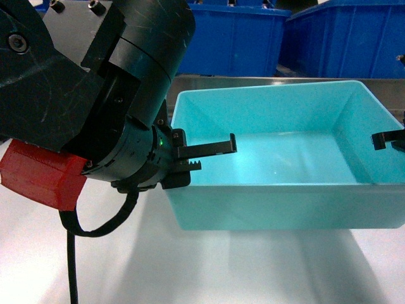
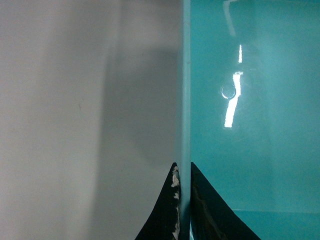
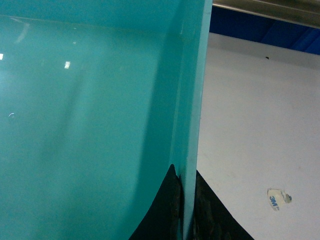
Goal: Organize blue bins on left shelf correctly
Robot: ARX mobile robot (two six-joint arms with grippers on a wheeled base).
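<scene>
Both pairs of jaws are clamped on opposite end walls of the tub (image 1: 278,158), one finger inside and one outside each wall. The left wrist view shows the left gripper (image 2: 182,200) pinching the thin rim between its two dark fingers, and the right wrist view shows the same for the right gripper (image 3: 184,205). In the head view the left gripper (image 1: 201,158) has its upper finger reaching over the rim into the tub, while only the tip of the right gripper (image 1: 387,139) shows at the far edge.

Between the two sets of jaws the pale turquoise tub looks empty and seems to be lifted or just resting above the white floor (image 1: 190,272), with a shadow beneath it. Beyond the jaws, past the far wall of the tub, runs the steel rail of the shelf (image 1: 253,81), with darker blue crates (image 1: 240,38) standing behind it. Outside the right jaws a scrap of tape (image 3: 276,199) lies on the floor.

My judgement is that the step in hand is carrying the tub to its place on the shelf. To do it well, both arms should move together at one pace, so the spacing between the jaws stays fixed and the thin walls are neither bowed nor pulled free. Keeping the tub level and raising its base clear of the rail before pushing forward should prevent a snag.
</scene>
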